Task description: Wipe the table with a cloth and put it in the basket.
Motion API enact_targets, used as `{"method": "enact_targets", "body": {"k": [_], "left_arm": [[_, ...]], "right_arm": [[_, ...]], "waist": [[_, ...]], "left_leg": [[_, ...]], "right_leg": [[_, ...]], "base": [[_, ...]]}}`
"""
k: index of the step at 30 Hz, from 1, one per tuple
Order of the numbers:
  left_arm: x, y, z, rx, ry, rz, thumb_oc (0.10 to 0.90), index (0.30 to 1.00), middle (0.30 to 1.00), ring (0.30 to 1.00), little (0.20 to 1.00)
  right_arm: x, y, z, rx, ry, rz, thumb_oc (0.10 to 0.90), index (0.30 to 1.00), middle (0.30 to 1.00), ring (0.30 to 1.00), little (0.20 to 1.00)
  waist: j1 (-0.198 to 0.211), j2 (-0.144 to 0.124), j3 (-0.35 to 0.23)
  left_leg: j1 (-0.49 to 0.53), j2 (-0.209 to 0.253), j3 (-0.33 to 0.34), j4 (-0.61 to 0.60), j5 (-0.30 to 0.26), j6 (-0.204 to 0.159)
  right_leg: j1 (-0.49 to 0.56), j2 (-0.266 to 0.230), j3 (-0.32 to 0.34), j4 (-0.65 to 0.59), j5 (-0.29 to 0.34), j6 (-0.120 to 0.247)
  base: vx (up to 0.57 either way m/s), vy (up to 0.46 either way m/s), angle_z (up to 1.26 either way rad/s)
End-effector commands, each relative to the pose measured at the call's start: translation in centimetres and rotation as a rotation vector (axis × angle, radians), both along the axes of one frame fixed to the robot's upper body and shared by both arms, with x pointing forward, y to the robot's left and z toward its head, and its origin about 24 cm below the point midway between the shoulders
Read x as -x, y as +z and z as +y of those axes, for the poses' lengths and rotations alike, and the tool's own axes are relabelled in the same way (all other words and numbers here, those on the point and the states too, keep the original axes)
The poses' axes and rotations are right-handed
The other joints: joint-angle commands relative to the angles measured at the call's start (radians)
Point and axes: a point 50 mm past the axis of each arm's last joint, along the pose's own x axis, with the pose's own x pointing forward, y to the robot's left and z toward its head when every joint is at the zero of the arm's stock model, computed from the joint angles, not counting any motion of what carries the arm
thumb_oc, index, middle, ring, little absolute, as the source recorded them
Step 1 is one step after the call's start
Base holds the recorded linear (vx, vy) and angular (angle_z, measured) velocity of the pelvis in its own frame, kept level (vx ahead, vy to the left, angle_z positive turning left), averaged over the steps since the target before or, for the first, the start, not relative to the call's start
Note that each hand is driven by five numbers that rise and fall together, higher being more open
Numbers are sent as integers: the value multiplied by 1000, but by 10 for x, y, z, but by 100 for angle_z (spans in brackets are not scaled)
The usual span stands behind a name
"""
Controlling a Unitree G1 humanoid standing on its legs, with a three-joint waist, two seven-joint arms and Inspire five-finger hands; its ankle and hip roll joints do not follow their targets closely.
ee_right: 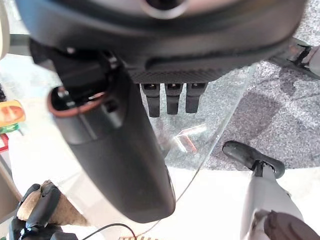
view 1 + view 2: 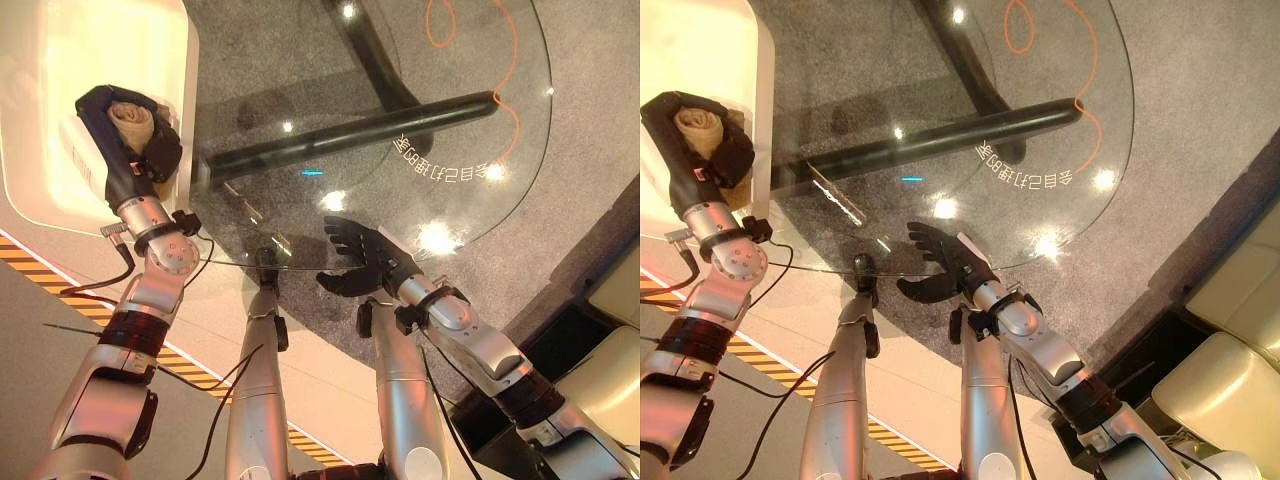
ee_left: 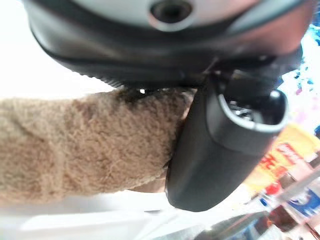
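Tan cloth clenched in left hand at ten o'clock, off the glass table.
Right hand flat, fingers relaxed; wiping looks finished, basket drop remains.

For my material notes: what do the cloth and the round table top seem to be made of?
The cloth, held in the left robot hand, looks like tan terry or fleece: fuzzy, matte pile. The table top seems clear glass: glossy, with light reflections, and the floor shows through it.
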Motion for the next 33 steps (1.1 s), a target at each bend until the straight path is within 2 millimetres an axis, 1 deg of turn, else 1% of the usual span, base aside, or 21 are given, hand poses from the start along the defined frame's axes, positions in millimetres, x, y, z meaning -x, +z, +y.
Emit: {"method": "enact_targets", "body": {"k": [1, 2, 3, 4, 5, 21, 27, 33], "left_arm": [[9, 14, 21, 36, 74, -75, 174, 364, 364, 364, 274], [8, 12, 24, 65, 70, -67, 229, 411, 411, 411, 329], [8, 13, 24, 65, 70, -67, 229, 411, 411, 411, 329], [7, 12, 25, 83, 70, -60, 405, 561, 561, 561, 505], [7, 12, 26, 92, 69, -59, 800, 900, 900, 900, 900], [3, 16, 25, 103, 67, -48, 800, 900, 900, 900, 900], [6, 16, 25, 87, 67, -78, 800, 900, 900, 900, 900], [17, 19, 26, 61, 67, -137, 800, 900, 900, 900, 900]], "right_arm": [[15, 9, 17, -100, 113, -20, 800, 900, 900, 900, 900], [15, 11, 18, -102, 116, -21, 800, 900, 900, 900, 900], [15, 11, 18, -102, 116, -21, 800, 900, 900, 900, 900], [14, 12, 18, -102, 117, -22, 800, 900, 900, 900, 900], [14, 13, 18, -103, 118, -23, 800, 900, 900, 900, 900], [11, 17, 21, -115, 105, -33, 800, 900, 900, 900, 900], [14, 15, 21, -118, 108, -35, 800, 900, 900, 900, 900], [19, 11, 17, -120, 102, -30, 800, 900, 900, 900, 900]], "waist": [[2, -2, -23], [2, -2, -23], [2, -2, -23], [2, -1, -23], [2, -1, -23], [7, 2, -23], [10, 7, -23], [21, 15, -23]], "left_leg": [[-30, -79, 104, -49, 60, 75], [-28, -80, 103, -50, 61, 74], [-28, -80, 103, -51, 61, 74], [-28, -80, 102, -51, 63, 72], [-26, -81, 101, -53, 63, 72], [-8, -83, 98, -68, 72, 69], [14, -84, 98, -71, 70, 70], [59, -86, 97, -75, 65, 70]], "right_leg": [[24, 77, 26, -75, 26, 6], [27, 77, 26, -77, 25, 5], [27, 77, 26, -77, 25, 5], [28, 77, 25, -78, 25, 5], [30, 77, 24, -80, 25, 5], [48, 73, 10, -87, 23, 0], [68, 73, 8, -84, 16, -3], [115, 66, -5, -80, 2, -6]], "base": [[0, 0, 0], [0, 0, 0], [0, 0, 0], [0, 0, 0], [0, 0, 0], [0, 0, 0], [-4, -5, 0], [-21, -39, 1]]}}
